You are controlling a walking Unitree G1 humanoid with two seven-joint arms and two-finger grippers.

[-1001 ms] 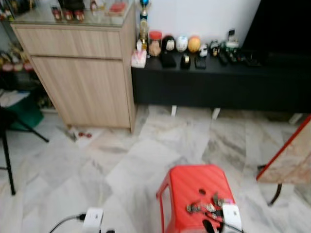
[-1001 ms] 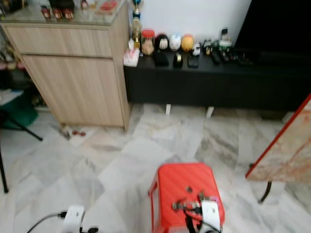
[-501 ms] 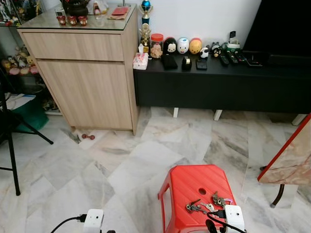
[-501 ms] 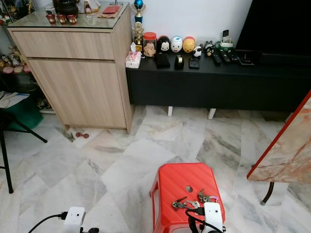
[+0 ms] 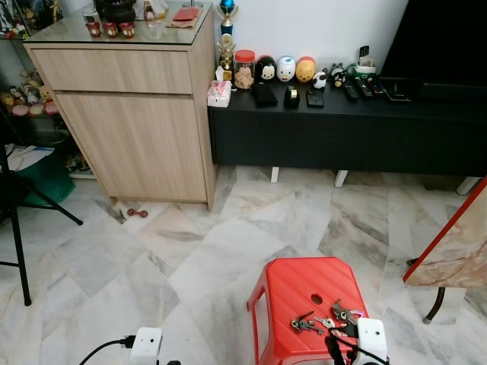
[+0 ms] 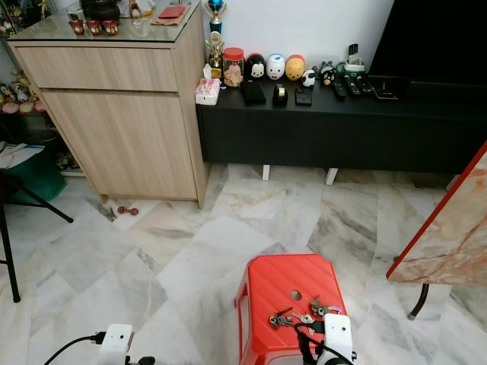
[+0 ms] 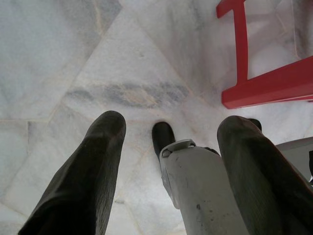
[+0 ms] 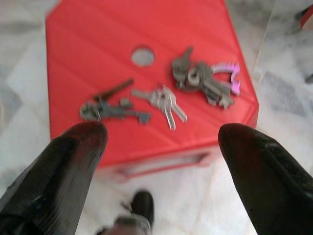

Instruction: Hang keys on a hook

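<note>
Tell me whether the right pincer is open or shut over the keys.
Open. In the right wrist view the right pincer has its two black fingers spread wide apart, hovering above the keys lying on the red stool.

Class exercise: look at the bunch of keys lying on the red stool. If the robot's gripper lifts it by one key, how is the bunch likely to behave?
The keys lie splayed in loose clusters on the red stool, so the bunch would probably dangle and swing rather than stay rigid. Being small, thin metal, they look light but may slip between the right gripper's wide-open fingers. The smooth stool top suggests they would slide if nudged.
</note>
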